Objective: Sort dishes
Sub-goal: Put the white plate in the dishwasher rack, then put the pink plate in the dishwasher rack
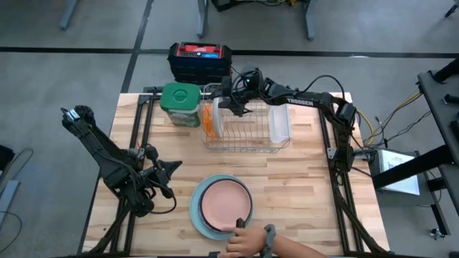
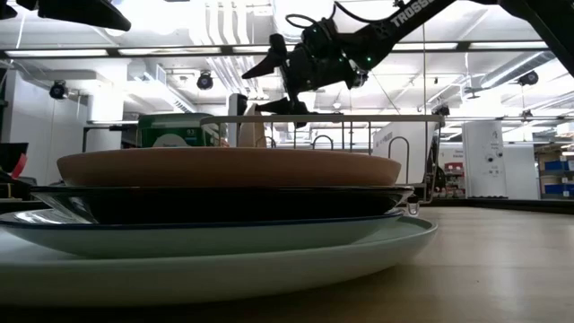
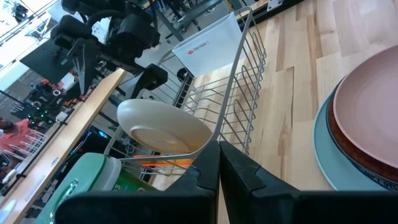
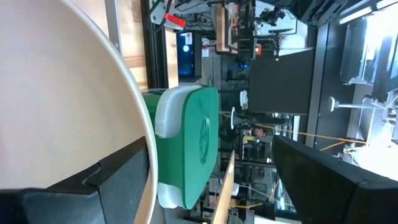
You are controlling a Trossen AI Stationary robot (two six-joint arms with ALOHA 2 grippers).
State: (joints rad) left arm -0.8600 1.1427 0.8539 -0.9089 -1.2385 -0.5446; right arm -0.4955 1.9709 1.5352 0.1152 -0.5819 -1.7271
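A stack of plates sits near the table's front edge: a pink plate on top, a dark plate under it and a large light blue plate at the bottom. A cream plate and an orange plate stand on edge in the wire dish rack. My right gripper is open at the cream plate's upper rim, its fingers astride the rim. My left gripper is shut and empty, left of the stack.
A person's hand rests at the stack's near rim. A green-lidded jar stands left of the rack, and a clear tub sits in the rack's right end. A red and black box lies beyond the far edge.
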